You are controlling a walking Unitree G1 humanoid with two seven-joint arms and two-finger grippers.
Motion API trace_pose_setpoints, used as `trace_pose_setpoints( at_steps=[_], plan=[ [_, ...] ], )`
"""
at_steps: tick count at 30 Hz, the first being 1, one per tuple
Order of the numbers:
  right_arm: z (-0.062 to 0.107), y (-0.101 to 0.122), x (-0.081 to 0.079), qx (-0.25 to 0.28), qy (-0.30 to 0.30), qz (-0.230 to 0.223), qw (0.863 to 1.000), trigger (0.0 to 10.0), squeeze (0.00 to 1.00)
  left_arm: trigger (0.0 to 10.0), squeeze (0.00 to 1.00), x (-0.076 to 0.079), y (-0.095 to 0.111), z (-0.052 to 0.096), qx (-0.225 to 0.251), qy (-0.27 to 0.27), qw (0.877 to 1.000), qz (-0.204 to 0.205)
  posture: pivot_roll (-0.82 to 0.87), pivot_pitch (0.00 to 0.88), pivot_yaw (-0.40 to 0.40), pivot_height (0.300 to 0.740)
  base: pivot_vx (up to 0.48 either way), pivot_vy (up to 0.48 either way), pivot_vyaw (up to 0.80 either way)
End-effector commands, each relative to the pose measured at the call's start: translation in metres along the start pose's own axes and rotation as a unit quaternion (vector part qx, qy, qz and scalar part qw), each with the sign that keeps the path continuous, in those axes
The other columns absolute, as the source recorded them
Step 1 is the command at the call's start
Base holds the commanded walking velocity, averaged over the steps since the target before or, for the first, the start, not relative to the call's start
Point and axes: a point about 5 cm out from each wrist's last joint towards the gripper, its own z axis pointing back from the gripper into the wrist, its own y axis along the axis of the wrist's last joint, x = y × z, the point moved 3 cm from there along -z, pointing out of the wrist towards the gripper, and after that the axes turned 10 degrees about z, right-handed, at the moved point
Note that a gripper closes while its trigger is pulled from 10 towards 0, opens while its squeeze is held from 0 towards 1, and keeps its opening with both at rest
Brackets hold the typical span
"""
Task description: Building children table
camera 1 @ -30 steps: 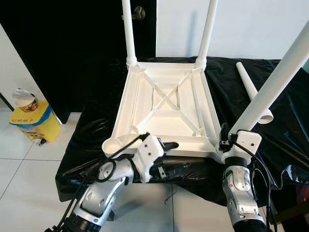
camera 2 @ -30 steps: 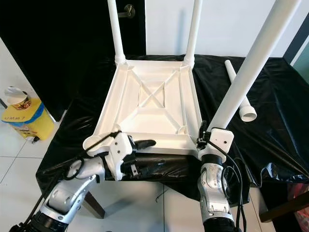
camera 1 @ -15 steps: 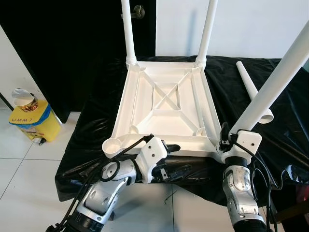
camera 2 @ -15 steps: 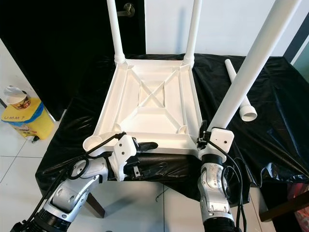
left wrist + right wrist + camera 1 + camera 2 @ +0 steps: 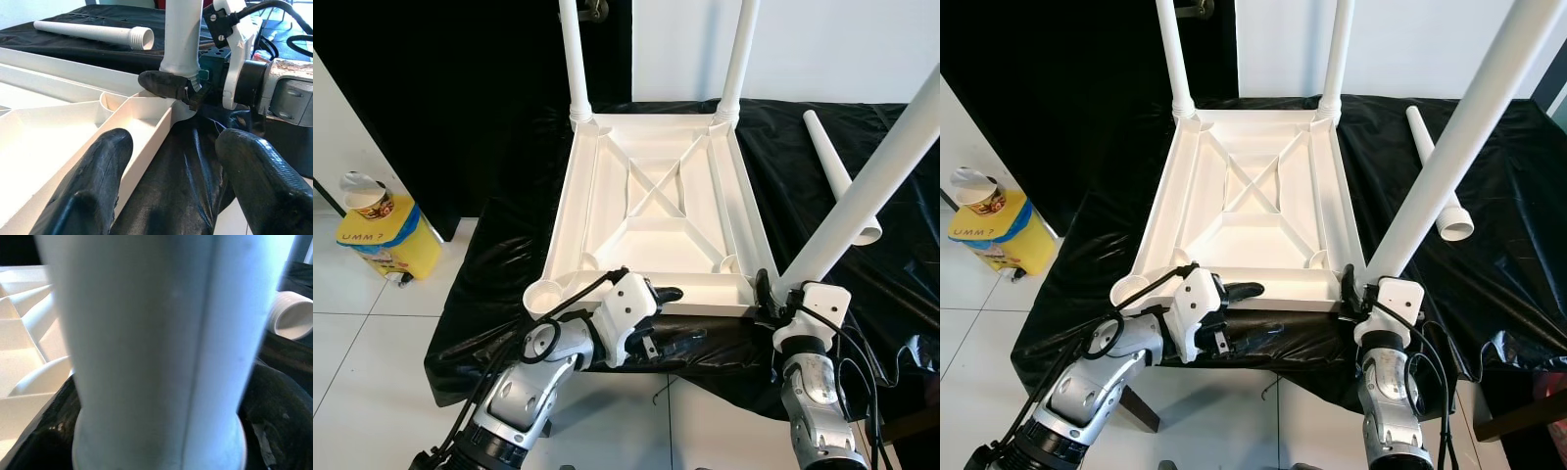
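The white table top [image 5: 651, 211] lies upside down on a black sheet. Two white legs [image 5: 572, 59] [image 5: 740, 54] stand upright in its far corners. My right gripper [image 5: 775, 294] is shut on the base of a third leg [image 5: 871, 186]. That leg's lower end sits at the near right corner and it leans up to the right. The left wrist view shows this leg [image 5: 183, 34] gripped just above the corner. My left gripper [image 5: 674, 315] is open at the table's near rim, holding nothing. The near left corner socket [image 5: 544, 294] is empty. A loose leg [image 5: 827, 162] lies on the sheet at the right.
The black sheet [image 5: 499, 264] drapes over the support's front edge down to white floor tiles. A yellow bin [image 5: 386, 240] with a paper cup on top stands on the floor at the left. A dark doorway lies behind on the left.
The whole picture has shifted a little, so the camera moved. My left gripper stayed in place at the near rim. My right gripper still holds the leg at the corner.
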Motion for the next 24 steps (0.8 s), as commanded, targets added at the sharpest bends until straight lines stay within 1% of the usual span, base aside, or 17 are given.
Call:
trace_pose_setpoints(
  at_steps=[1,2,3,5,6,7,8,10,11,12,13,14,15,16,18,21,24],
  plan=[
    [-0.003,0.003,0.005,0.01,0.003,0.005,1.0,10.0,1.0,10.0,0.0,-0.003,-0.004,0.0,-0.005,0.017,1.0,-0.001,0.0,0.015,-0.015,0.74,0.0,0.0,0.0],
    [-0.003,0.003,0.005,0.01,0.003,0.005,1.0,10.0,1.0,10.0,0.0,-0.003,-0.004,0.0,-0.005,0.017,1.0,-0.001,0.0,0.015,-0.015,0.74,0.0,0.0,0.0],
    [-0.005,0.005,0.007,0.02,0.026,0.01,0.999,10.0,1.0,10.0,0.0,-0.003,-0.004,-0.001,-0.005,0.015,1.0,-0.001,0.0,0.012,-0.014,0.74,0.0,0.0,0.0],
    [-0.005,0.005,0.007,0.02,0.026,0.01,0.999,10.0,1.0,10.0,0.0,-0.003,-0.004,-0.001,-0.005,0.015,1.0,-0.001,0.0,0.012,-0.014,0.74,0.0,0.0,0.0],
    [-0.008,0.011,0.008,0.035,0.065,0.015,0.997,10.0,0.0,10.0,0.0,-0.002,-0.004,-0.001,-0.004,0.013,1.0,-0.001,-0.01,0.01,-0.011,0.74,0.0,0.0,0.0],
    [-0.008,0.011,0.008,0.035,0.065,0.015,0.997,10.0,0.0,10.0,0.0,-0.002,-0.004,-0.001,-0.004,0.013,1.0,-0.001,-0.01,0.01,-0.011,0.74,0.0,0.0,0.0],
    [-0.012,0.017,0.008,0.049,0.104,0.024,0.993,10.0,0.0,10.0,0.0,-0.002,-0.004,-0.002,-0.004,0.012,1.0,-0.001,-0.01,0.008,-0.008,0.74,0.0,0.0,0.0],
    [-0.012,0.017,0.008,0.049,0.104,0.024,0.993,10.0,0.0,10.0,0.0,-0.002,-0.004,-0.002,-0.004,0.012,1.0,-0.001,-0.01,0.008,-0.008,0.74,0.0,0.0,0.0],
    [-0.014,0.023,0.008,0.064,0.134,0.038,0.988,10.0,0.0,10.0,0.0,-0.002,-0.004,-0.002,-0.004,0.011,1.0,-0.001,-0.02,0.005,-0.007,0.74,0.0,0.0,0.0],
    [-0.014,0.023,0.008,0.064,0.134,0.038,0.988,10.0,0.0,10.0,0.0,-0.002,-0.004,-0.002,-0.004,0.011,1.0,-0.001,-0.02,0.005,-0.007,0.74,0.0,0.0,0.0],
    [-0.018,0.029,0.009,0.075,0.163,0.05,0.982,10.0,0.0,10.0,0.0,-0.003,-0.003,-0.002,-0.004,0.011,1.0,-0.002,-0.02,0.003,-0.006,0.74,0.0,0.0,0.0],
    [-0.018,0.029,0.009,0.075,0.163,0.05,0.982,10.0,0.0,10.0,0.0,-0.003,-0.003,-0.002,-0.004,0.011,1.0,-0.002,-0.02,0.003,-0.006,0.74,0.0,0.0,0.0],
    [-0.021,0.034,0.009,0.084,0.185,0.058,0.977,10.0,0.0,10.0,0.0,-0.003,-0.003,-0.002,-0.004,0.01,1.0,-0.003,-0.02,0.001,-0.005,0.74,0.0,0.0,0.0],
    [-0.021,0.034,0.009,0.084,0.185,0.058,0.977,10.0,0.0,10.0,0.0,-0.003,-0.003,-0.002,-0.004,0.01,1.0,-0.003,-0.02,0.001,-0.005,0.74,0.0,0.0,0.0],
    [-0.027,0.044,0.009,0.099,0.223,0.074,0.967,10.0,0.0,10.0,0.0,-0.004,-0.001,-0.002,-0.002,0.01,1.0,-0.004,-0.02,0.0,-0.004,0.74,0.0,0.0,0.0],
    [-0.029,0.047,0.009,0.104,0.238,0.082,0.962,10.0,0.0,10.0,0.0,-0.005,-0.001,-0.002,-0.001,0.01,1.0,-0.005,-0.02,0.0,-0.005,0.74,0.0,0.0,0.0],
    [-0.034,0.054,0.01,0.112,0.282,0.105,0.947,10.0,0.0,10.0,0.0,-0.005,0.0,-0.002,0.001,0.012,1.0,-0.006,-0.02,0.0,-0.004,0.74,0.0,0.0,0.0]
  ],
)
